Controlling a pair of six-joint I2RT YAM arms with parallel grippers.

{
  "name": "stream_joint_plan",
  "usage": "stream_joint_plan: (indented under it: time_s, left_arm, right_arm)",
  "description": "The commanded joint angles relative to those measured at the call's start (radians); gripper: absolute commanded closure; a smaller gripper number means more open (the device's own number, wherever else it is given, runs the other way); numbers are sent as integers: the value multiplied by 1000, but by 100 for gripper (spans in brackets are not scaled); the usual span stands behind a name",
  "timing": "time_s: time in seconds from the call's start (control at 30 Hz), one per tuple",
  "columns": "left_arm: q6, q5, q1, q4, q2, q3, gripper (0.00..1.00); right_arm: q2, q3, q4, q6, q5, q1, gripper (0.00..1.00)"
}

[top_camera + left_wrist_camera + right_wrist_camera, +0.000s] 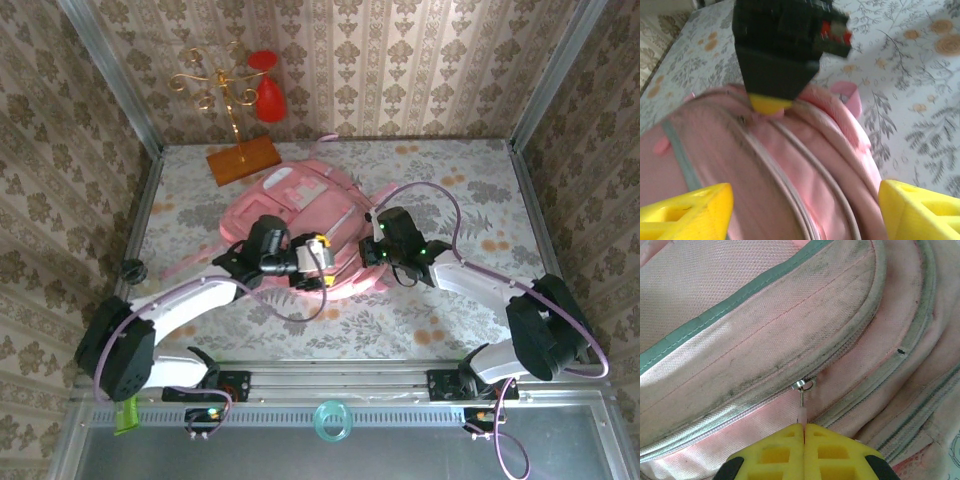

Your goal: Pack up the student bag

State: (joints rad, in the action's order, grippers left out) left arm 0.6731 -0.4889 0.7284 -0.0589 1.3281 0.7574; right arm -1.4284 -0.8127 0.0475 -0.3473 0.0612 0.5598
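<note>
Floral table (450, 200) carries the student bag (300, 200) at its middle (gold stand (225, 90) behind). Right wrist view shows the right gripper (804, 432) pinching a zipper pull (802, 401); left gripper (805, 200) hangs spread above.

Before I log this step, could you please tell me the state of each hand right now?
Left hand: open, holding nothing, over the student bag.
Right hand: closed on the bag's zipper pull.

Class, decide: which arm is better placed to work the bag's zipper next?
Right. The right pincer is shut on the zipper pull of the student bag; the left pincer stands open over the fabric.
</note>
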Motion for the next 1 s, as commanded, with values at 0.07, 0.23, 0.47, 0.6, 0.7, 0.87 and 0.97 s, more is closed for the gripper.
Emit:
stream_joint_plan:
  time_s: [0.07, 0.23, 0.47, 0.6, 0.7, 0.87, 0.97]
  left_arm:
    - [-101, 225, 62, 27, 136, 143, 27]
    - [-97, 292, 81, 17, 211, 173, 33]
    - [-88, 294, 81, 37, 285, 190, 44]
    - [-93, 324, 82, 37, 294, 182, 63]
    - [-90, 319, 81, 42, 283, 174, 74]
    - [-95, 293, 80, 53, 271, 175, 95]
    - [-102, 282, 77, 49, 267, 175, 100]
  right_arm:
    - [-14, 27, -47, -21, 29, -5, 100]
    - [-3, 53, -79, -36, 26, -8, 100]
    - [-25, 61, -108, -52, 40, -18, 100]
    - [-49, 60, -113, -58, 42, -18, 100]
    - [-61, 66, -123, -62, 49, -18, 96]
    - [-75, 72, -145, -72, 67, -18, 90]
    - [-86, 78, -156, -79, 74, -18, 88]
